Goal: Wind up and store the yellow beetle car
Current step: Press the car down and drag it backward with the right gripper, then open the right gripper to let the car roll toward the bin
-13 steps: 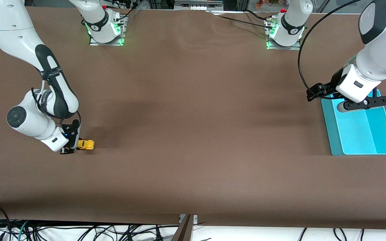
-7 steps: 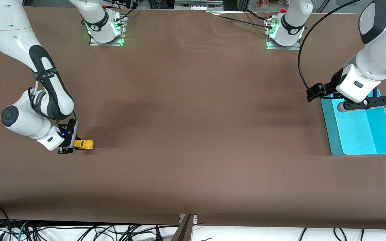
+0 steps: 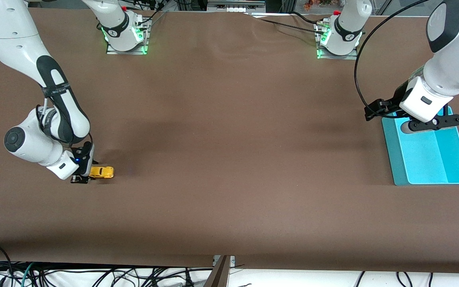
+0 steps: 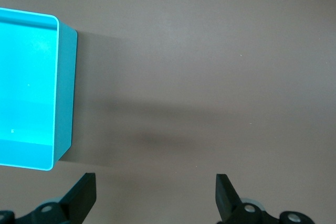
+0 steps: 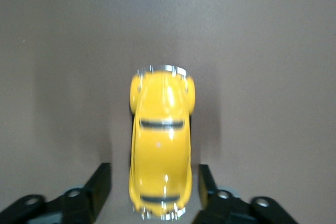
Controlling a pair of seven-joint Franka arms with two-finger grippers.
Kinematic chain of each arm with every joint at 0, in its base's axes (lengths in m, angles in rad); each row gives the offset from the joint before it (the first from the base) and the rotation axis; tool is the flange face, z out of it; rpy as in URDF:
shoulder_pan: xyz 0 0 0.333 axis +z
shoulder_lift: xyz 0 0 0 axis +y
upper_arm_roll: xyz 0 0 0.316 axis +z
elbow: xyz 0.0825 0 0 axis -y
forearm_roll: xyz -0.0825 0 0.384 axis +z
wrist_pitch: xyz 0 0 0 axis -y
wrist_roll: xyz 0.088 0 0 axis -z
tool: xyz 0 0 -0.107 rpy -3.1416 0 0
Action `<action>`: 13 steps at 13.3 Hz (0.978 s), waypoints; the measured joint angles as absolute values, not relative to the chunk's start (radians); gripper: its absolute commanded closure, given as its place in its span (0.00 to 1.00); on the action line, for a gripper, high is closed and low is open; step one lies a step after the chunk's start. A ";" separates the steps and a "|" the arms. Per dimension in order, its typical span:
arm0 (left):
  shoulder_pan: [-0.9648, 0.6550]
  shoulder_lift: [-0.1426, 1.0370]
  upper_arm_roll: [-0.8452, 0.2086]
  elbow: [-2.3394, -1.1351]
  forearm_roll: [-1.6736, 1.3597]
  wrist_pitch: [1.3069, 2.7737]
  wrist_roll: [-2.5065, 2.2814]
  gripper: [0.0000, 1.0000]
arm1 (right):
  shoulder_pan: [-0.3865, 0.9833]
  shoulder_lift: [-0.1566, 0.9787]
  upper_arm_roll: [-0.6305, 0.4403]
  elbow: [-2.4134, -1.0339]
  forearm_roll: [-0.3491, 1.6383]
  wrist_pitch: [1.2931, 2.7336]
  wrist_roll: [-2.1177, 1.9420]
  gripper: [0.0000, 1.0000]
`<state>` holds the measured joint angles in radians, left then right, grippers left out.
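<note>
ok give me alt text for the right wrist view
A glossy yellow beetle car sits on the brown table, seen from above, its rear end between the two black fingers of the right tool, which stand open on either side without touching it.

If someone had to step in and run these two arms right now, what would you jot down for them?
Right gripper: down at the table toward the right arm's end, fingers open on either side of the yellow beetle car, with a gap showing on both sides.
Left gripper: open, holding nothing, waiting over the edge of the turquoise tray at the left arm's end.
The car sits on its wheels on the brown table.
Done: storing has not happened; the tray holds nothing visible.
Left: pick up the car, carry it to the tray, put it in.
</note>
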<state>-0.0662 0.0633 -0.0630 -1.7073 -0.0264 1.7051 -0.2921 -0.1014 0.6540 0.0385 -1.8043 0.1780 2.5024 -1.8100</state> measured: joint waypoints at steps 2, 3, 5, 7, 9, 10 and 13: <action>-0.066 0.063 -0.063 -1.707 -0.026 1.705 -0.292 0.00 | -0.098 0.653 0.047 -1.766 0.191 2.469 -1.810 0.00; -0.066 0.064 -0.063 -1.707 -0.026 1.705 -0.292 0.00 | -0.097 0.652 0.050 -1.734 0.192 2.439 -1.810 0.00; -0.066 0.064 -0.063 -1.707 -0.026 1.705 -0.292 0.00 | -0.094 0.648 0.053 -1.685 0.194 2.398 -1.810 0.00; -0.066 0.064 -0.063 -1.707 -0.026 1.705 -0.292 0.00 | -0.090 0.647 0.053 -1.666 0.196 2.388 -1.805 0.00; -0.066 0.064 -0.063 -1.707 -0.026 1.705 -0.292 0.00 | -0.086 0.646 0.056 -1.656 0.198 2.378 -1.759 0.00; -0.066 0.064 -0.063 -1.707 -0.026 1.705 -0.292 0.00 | -0.079 0.644 0.057 -1.641 0.198 2.357 -1.714 0.00; -0.066 0.066 -0.064 -1.707 -0.026 1.705 -0.292 0.00 | -0.048 0.627 0.057 -1.537 0.198 2.208 -1.477 0.00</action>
